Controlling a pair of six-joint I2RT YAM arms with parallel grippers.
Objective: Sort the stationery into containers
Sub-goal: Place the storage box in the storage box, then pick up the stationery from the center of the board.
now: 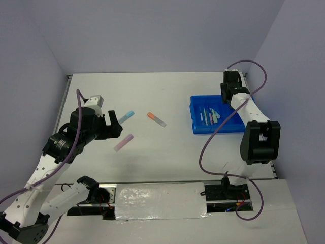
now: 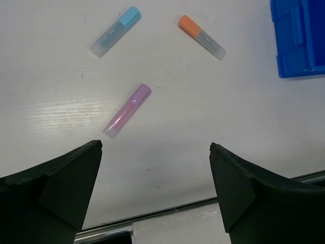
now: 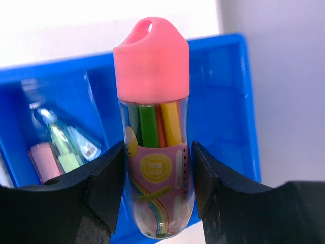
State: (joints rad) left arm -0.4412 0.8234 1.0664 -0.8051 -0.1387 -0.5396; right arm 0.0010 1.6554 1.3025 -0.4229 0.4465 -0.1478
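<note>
My right gripper is shut on the pink-capped bottle, a clear bottle with coloured sticks inside. It holds the bottle tilted over the blue tray, near the tray's far right end. In the top view the right gripper hangs over the tray's far corner. Pink and green sticks lie in a tray compartment. A blue stick, an orange stick and a lilac stick lie on the table. My left gripper is open and empty, just short of the lilac stick.
The table's near edge and a metal rail run below the left fingers. Grey walls close in the table on the left, back and right. The right arm's purple cable loops over the table in front of the tray.
</note>
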